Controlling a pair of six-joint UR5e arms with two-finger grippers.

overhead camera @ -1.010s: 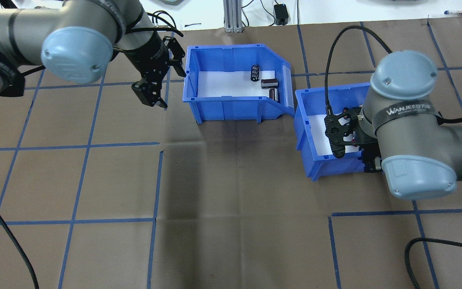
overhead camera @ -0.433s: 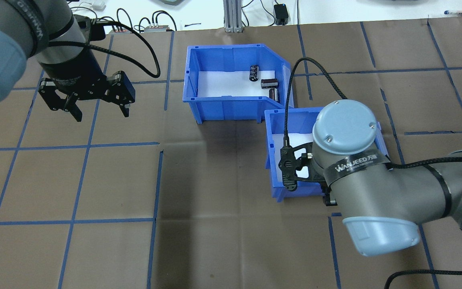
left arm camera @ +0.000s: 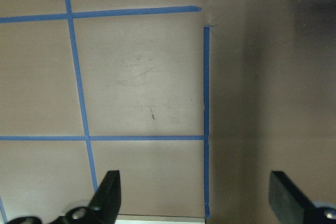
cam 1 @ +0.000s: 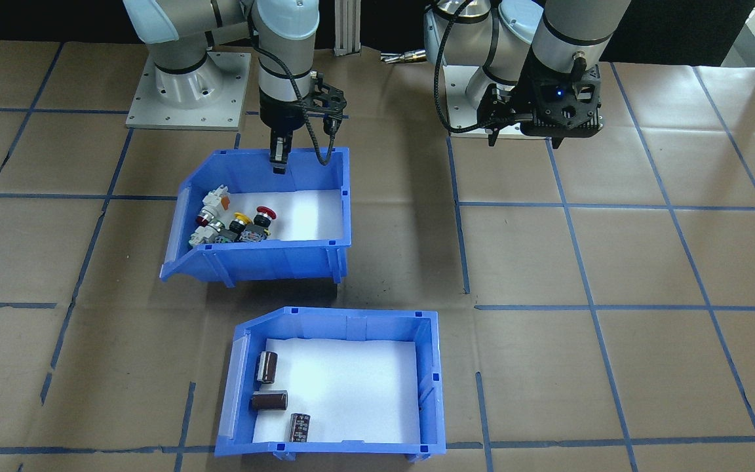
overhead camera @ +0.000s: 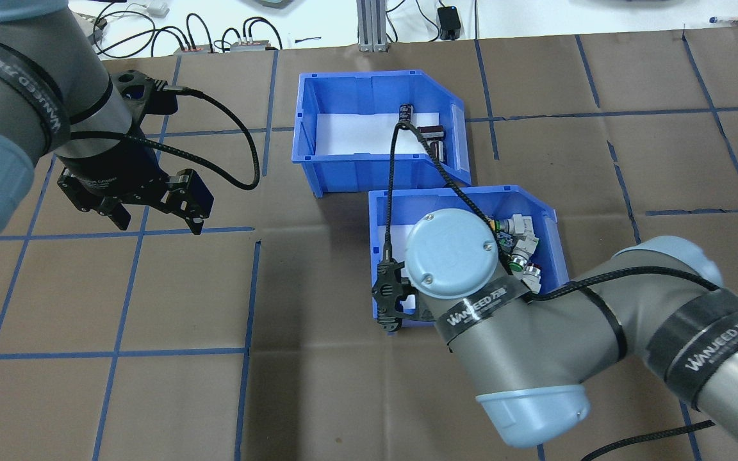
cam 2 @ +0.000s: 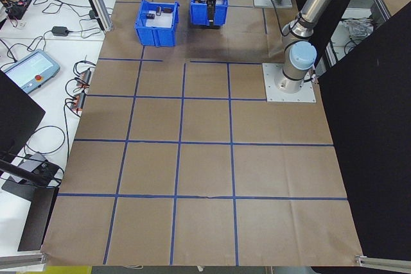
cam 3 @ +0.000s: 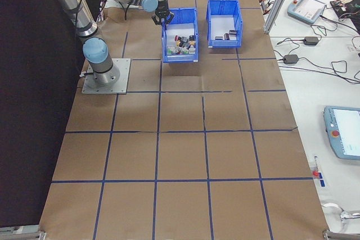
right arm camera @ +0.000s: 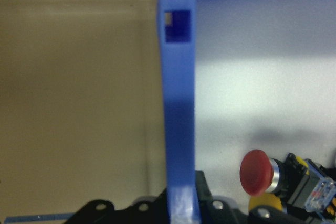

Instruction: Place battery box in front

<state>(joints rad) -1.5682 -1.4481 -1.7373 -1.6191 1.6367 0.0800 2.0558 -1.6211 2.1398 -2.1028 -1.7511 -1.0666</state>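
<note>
Right gripper (cam 1: 278,159) clamped on the switch bin's (cam 1: 266,259) wall; left gripper (overhead camera: 154,219) spread wide, holding nothing.
The battery box (overhead camera: 369,173) sits near the desk's far edge from the robot, just beyond the switch bin, untouched.

My fixed views are bright and evenly lit from above, with sharp focus. The battery box (cam 1: 427,387) floor glares white, nearly blown out, and the switch bin (cam 1: 341,216) floor does too. Soft shadows fall on the table (overhead camera: 318,269) beside both bins in my overhead view. My right wrist view is fairly clear, the bin wall (right arm camera: 177,103) distinct. My left wrist view darkens toward its right edge.
</note>
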